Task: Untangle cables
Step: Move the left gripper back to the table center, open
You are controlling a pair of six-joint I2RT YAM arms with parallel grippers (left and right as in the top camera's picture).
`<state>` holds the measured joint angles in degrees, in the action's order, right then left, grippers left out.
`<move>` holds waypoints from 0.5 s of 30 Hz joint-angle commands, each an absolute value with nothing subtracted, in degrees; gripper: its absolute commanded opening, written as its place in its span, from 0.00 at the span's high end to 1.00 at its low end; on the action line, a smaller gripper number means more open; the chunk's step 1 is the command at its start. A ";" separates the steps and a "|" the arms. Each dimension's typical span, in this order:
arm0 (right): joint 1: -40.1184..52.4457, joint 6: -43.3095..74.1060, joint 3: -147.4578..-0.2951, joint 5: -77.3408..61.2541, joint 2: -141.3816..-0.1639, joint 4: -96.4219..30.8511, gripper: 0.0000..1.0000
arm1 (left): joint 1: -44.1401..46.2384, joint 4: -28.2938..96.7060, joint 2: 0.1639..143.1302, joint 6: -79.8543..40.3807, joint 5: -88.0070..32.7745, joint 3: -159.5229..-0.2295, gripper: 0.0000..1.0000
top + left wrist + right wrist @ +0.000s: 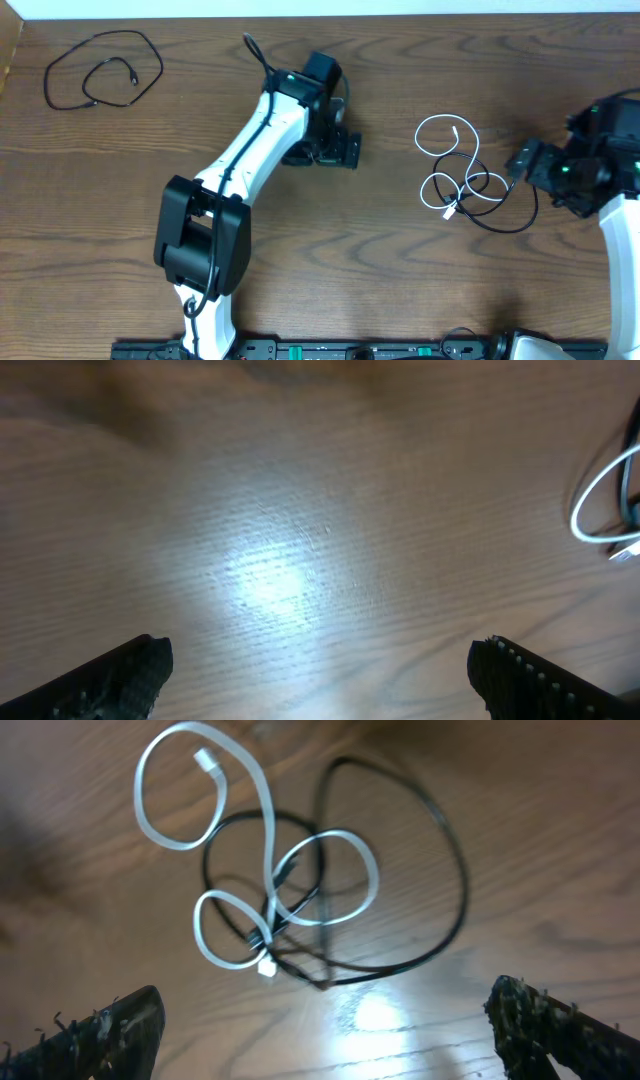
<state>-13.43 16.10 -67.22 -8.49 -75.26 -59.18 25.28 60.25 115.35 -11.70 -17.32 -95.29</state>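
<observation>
white cable (268, 820) | long axis far-near; black cable (464, 885) | looped through

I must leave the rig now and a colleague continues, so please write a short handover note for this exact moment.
Left pincer: open, empty, over bare table.
Right pincer: open, empty, next to the tangle.
Done: one black cable lies alone at the far left of the table.
Left to do: the white cable and the second black cable are looped through each other at the right; pull them apart.
</observation>
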 commanded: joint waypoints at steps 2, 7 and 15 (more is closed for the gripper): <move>-15.51 17.39 -67.33 -9.98 -75.02 -59.11 0.01 | 27.55 60.45 115.61 -10.79 -15.57 -94.04 0.00; -15.51 19.29 -67.31 -8.67 -75.81 -58.02 0.05 | 29.12 60.38 115.61 -10.79 -15.57 -93.95 0.00; -15.51 21.93 -67.31 -6.13 -84.23 -55.27 0.52 | 29.93 60.34 115.61 -11.44 -15.57 -93.95 0.01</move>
<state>-15.20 20.05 -67.22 -7.11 -80.07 -56.49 29.69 60.14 115.35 -11.75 -16.32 -94.32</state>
